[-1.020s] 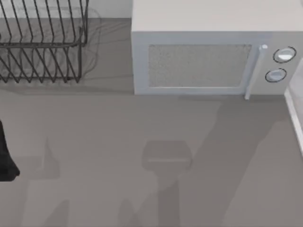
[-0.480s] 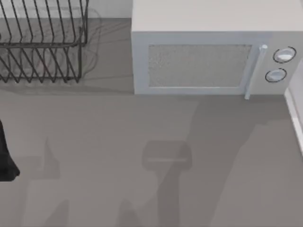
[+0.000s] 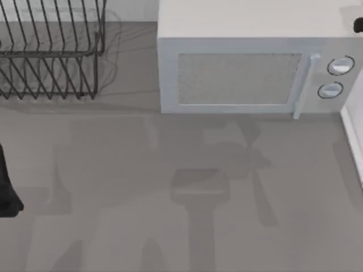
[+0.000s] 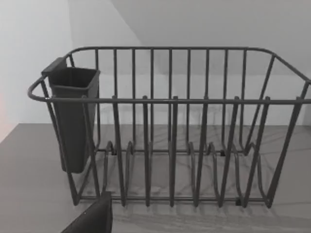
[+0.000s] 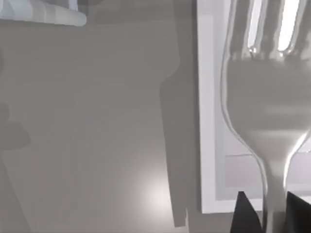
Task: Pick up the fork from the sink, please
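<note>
The fork (image 5: 272,141) fills the near part of the right wrist view, its tines spreading away from the camera and its slim neck running down between the two dark fingertips (image 5: 243,213) of the right pincer (image 5: 268,216). Those tips sit close against the neck on either side, so the right pincer is closed on the fork and holding it above the surface. Beneath the fork lies the pale rim of the sink (image 5: 206,121), with grey tabletop (image 5: 97,121) beside it.

In the top view a small dark piece of the right arm (image 3: 358,25) shows at the far right edge, above the microwave (image 3: 249,68), which stands along the far edge of the tabletop. The sink's light rim (image 3: 353,141) runs down the right edge.

The wire dish rack (image 4: 170,131) stands at the far left corner, a dark cutlery cup (image 4: 73,116) hooked on one end. The left arm (image 3: 7,187) is parked at the left edge; I cannot tell how its pincer stands.
</note>
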You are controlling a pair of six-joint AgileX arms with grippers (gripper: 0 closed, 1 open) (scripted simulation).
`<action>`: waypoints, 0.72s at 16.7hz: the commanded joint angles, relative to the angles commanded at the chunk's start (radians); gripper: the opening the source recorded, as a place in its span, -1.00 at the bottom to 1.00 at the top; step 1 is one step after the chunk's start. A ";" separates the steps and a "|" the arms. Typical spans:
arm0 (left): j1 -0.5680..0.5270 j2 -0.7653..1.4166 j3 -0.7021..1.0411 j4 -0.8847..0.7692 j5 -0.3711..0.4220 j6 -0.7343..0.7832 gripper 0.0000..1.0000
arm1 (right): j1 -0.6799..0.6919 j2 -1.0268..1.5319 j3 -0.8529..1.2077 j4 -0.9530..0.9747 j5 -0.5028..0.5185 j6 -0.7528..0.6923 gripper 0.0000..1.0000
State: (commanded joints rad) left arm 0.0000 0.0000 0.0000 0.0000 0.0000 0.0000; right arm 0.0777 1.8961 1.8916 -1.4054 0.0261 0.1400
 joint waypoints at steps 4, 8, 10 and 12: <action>0.000 0.000 0.000 0.000 0.000 0.000 1.00 | 0.249 -0.146 -0.120 -0.011 -0.006 0.230 -1.00; 0.000 0.000 0.000 0.000 0.000 0.000 1.00 | 0.451 -0.155 -0.276 0.023 -0.021 0.406 -1.00; 0.000 0.000 0.000 0.000 0.000 0.000 1.00 | 0.501 -0.140 -0.324 0.034 -0.025 0.452 -1.00; 0.000 0.000 0.000 0.000 0.000 0.000 1.00 | 0.510 -0.136 -0.334 0.037 -0.026 0.461 -1.00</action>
State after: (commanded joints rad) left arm 0.0000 0.0000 0.0000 0.0000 0.0000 0.0000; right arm 0.5878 1.7598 1.5578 -1.3688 0.0003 0.6008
